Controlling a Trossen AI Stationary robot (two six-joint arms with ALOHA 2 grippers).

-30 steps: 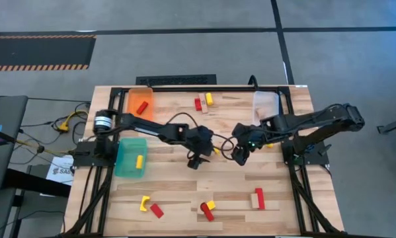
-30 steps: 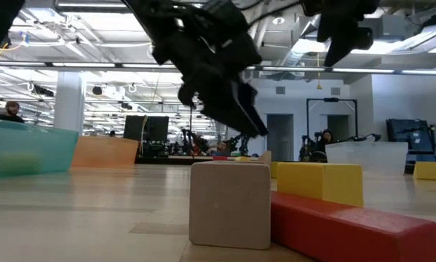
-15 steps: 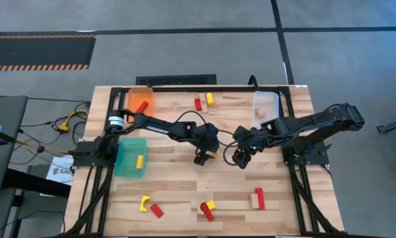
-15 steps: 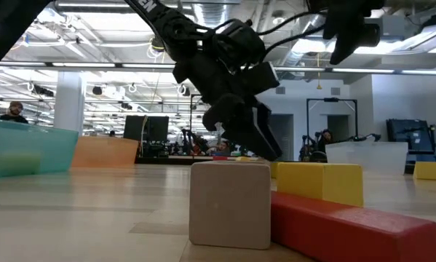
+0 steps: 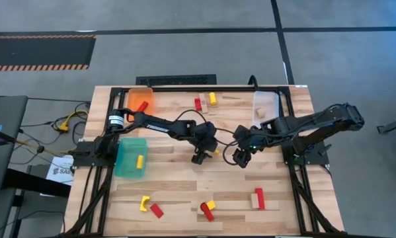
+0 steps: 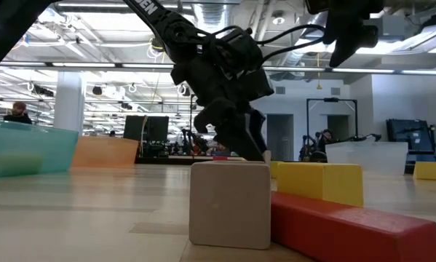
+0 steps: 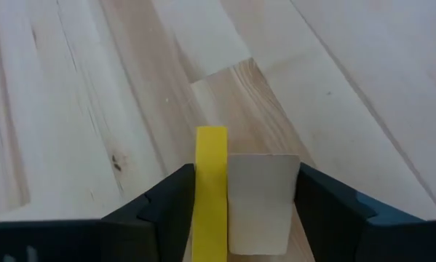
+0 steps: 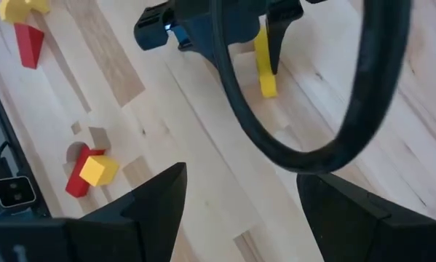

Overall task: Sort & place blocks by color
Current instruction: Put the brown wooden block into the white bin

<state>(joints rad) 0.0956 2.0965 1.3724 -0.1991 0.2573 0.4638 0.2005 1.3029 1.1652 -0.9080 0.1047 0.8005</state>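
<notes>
A pale wooden table [image 5: 184, 192] is seen from straight above, with two dark robot arms reaching toward its middle. The left gripper [image 5: 200, 157] is down at the table's centre. Its wrist camera shows the two dark fingers [image 7: 170, 204] set on either side of a pair of blocks standing side by side: a thin yellow wooden bar [image 7: 211, 191] and a pale plain-wood block [image 7: 260, 200]. The fingers stand just beside the outer faces of the pair; whether they already press on them cannot be told. The yellow bar also shows between these fingers from the other arm's wrist camera [image 8: 264, 62].

The right gripper [image 5: 241, 158] hangs just beside the left one, on its right, raised off the table with its fingers spread wide and nothing between them.

Well to the left of the left gripper stands a translucent teal bin [image 5: 122, 158] holding one yellow block [image 5: 139, 160]. Beyond it, at the far left corner, a translucent orange bin [image 5: 145, 98] holds a red block [image 5: 142, 107]. A clear bin [image 5: 264, 100] sits at the far right, behind the right gripper.

Beyond the left gripper, near the far edge, a red block [image 5: 198, 104] and a yellow block [image 5: 212, 98] lie close together. Nearer than both grippers, along the front of the table, lie more blocks: a yellow and red pair [image 5: 150, 206], a red and yellow cluster [image 5: 207, 209], and a pale block touching a long red bar [image 5: 260, 198].
</notes>
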